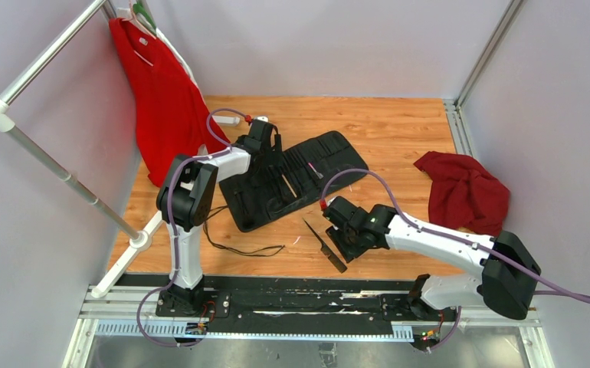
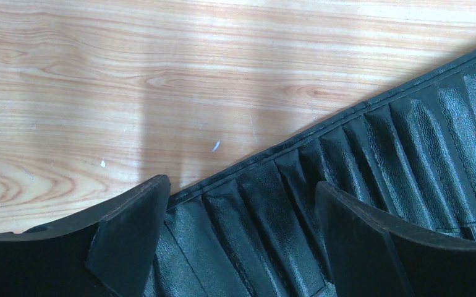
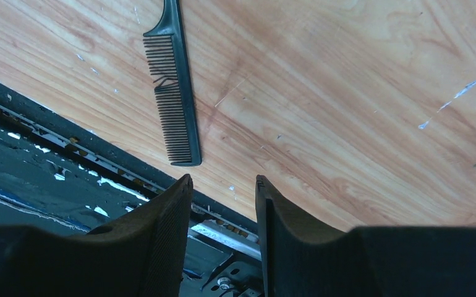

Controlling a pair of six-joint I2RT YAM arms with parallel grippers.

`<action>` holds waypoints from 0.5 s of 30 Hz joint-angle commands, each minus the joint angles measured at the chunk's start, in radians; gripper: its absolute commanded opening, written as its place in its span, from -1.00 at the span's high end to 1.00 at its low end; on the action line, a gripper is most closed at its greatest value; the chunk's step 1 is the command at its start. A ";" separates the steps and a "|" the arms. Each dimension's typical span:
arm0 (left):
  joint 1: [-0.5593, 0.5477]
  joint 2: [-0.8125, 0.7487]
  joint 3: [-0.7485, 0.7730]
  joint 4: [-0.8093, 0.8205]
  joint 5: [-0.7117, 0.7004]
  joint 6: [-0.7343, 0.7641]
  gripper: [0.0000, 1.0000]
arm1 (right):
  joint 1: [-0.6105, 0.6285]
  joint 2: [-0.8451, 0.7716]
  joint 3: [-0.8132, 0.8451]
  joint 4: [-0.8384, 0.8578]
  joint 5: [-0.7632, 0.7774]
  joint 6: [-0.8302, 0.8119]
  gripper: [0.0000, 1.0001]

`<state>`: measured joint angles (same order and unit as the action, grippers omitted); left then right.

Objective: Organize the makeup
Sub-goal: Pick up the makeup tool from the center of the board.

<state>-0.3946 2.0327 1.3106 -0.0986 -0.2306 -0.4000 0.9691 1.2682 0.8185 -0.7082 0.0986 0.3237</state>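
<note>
Comb (image 1: 324, 245) between cord (image 1: 238, 249) and red cloth (image 1: 464, 192)

The top external camera sits high above and behind the arm bases, facing down toward the far wall, wide enough to hold the whole table (image 1: 399, 130). The left wrist camera is very close over the far side, left of centre. It looks down past the left gripper (image 2: 238, 189) at one edge of the slotted case (image 2: 408, 142) and bare wood. The right wrist camera looks steeply down from close by, past the right gripper (image 3: 223, 182), toward the near edge with the comb (image 3: 177, 105) and black rail (image 3: 31, 167). The top view shares all three.
</note>
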 commanded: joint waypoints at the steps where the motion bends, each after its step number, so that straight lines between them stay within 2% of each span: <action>1: 0.004 0.057 -0.041 -0.082 0.079 -0.030 -0.86 | 0.032 -0.001 -0.024 -0.017 0.014 0.052 0.15; 15: 0.005 0.055 -0.043 -0.082 0.079 -0.030 -0.86 | 0.065 0.011 -0.097 0.006 -0.009 0.099 0.15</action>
<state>-0.3946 2.0327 1.3106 -0.0982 -0.2306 -0.4000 1.0130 1.2697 0.7456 -0.7055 0.0963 0.3874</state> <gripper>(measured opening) 0.930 0.424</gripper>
